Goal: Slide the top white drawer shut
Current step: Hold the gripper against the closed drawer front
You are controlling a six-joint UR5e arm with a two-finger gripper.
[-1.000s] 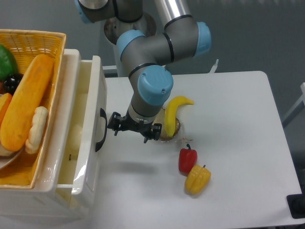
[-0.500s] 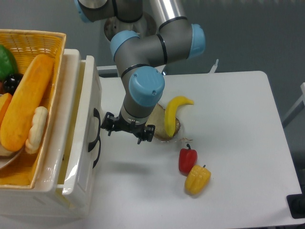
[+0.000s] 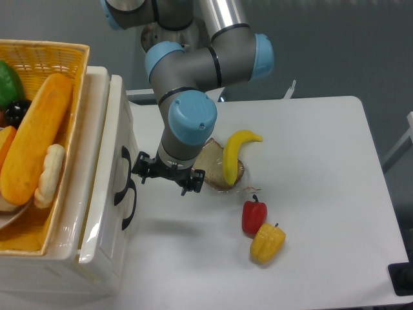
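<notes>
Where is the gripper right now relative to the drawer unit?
The gripper sits left of centre in the camera view, just right of the top white drawer, close to its black handle, with the banana further right.

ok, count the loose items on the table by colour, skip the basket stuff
Yellow: 2, banana and yellow pepper
Red: 1, red pepper
Brown: 1, round item under the banana, can't tell what it is
Total: 4
</notes>
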